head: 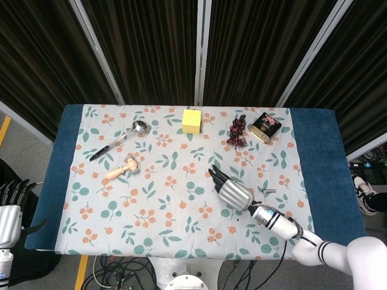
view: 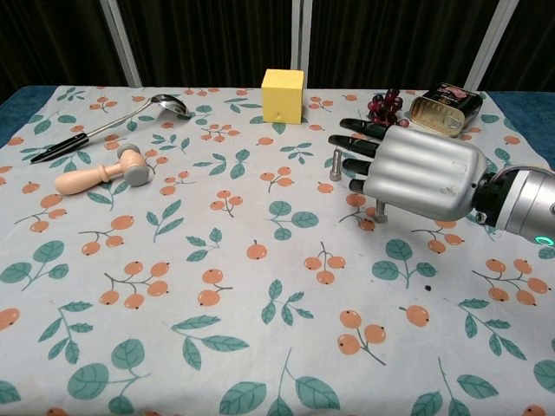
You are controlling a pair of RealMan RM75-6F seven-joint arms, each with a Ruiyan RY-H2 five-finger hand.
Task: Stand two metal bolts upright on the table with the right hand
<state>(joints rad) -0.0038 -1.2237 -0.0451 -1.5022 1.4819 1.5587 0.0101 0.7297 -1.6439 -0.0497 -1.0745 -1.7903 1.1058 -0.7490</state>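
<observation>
Right hand (view: pixel 416 176), fingers extended and spread, holds a bolt; another bolt (view: pixel 336 165) stands upright just left of its fingertips, the held one hangs beneath the palm.

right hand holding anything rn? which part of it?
Yes. The right hand holds the top of the second bolt. The first bolt stands free beside its fingers.
</observation>
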